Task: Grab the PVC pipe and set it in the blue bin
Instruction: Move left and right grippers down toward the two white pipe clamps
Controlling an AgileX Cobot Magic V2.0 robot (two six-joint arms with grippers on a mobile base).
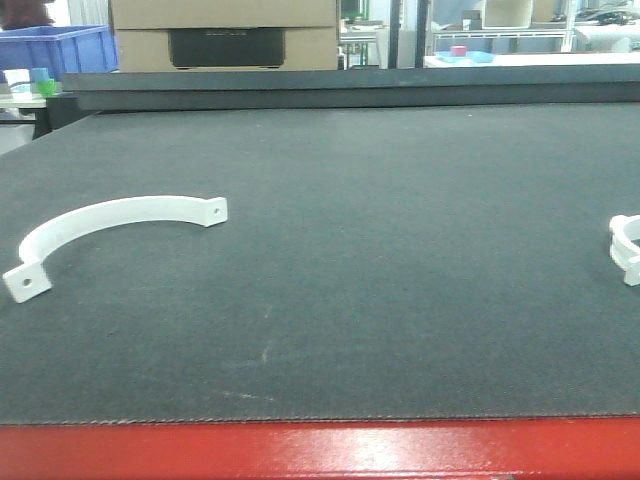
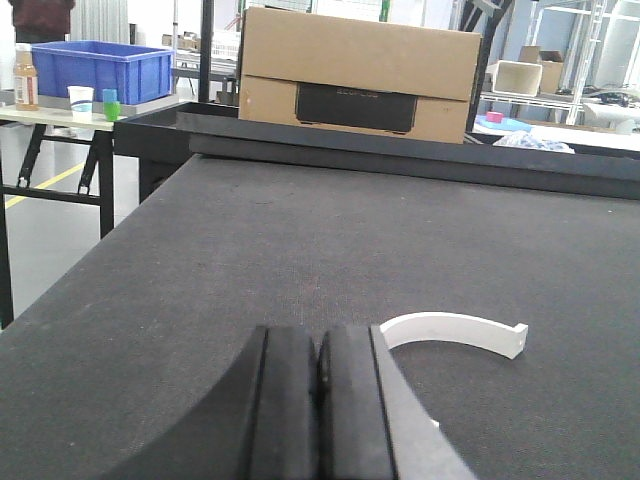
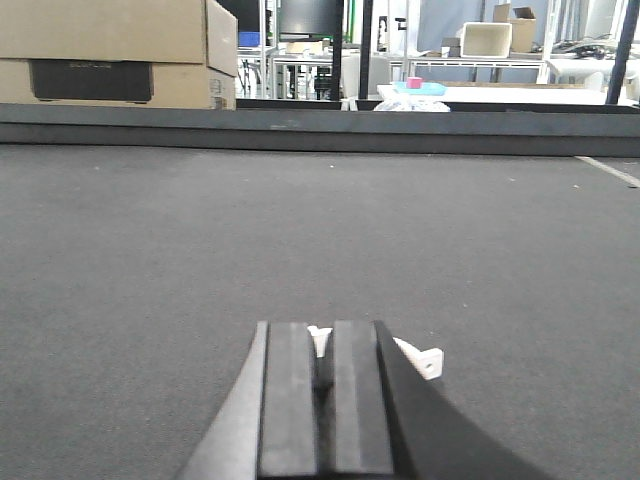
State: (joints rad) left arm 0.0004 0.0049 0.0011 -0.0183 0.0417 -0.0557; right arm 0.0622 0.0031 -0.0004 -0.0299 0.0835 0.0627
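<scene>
The dark felt tabletop (image 1: 380, 250) filled nearly the whole front view, edged in red along its near side. Beyond its far rim stood a cardboard box (image 1: 225, 35), and off to the far left, on a separate stand, sat the blue bin (image 1: 60, 50), well apart from everything on the felt. A curved white PVC pipe piece (image 1: 110, 225) lay flat on the left part of the tabletop, an arc with a drilled tab at each end. A second, smaller PVC piece (image 1: 626, 250) showed only partly at the right border. In the left wrist view the left gripper (image 2: 320, 340) was clenched, pad against pad, with nothing between. The curved piece lay on the felt just ahead and to its right, not touching it. In the right wrist view the right gripper (image 3: 323, 360) was likewise closed. The smaller piece (image 3: 422, 360) rested just past its tips, mostly hidden behind them, and whether the two touched could not be told.
</scene>
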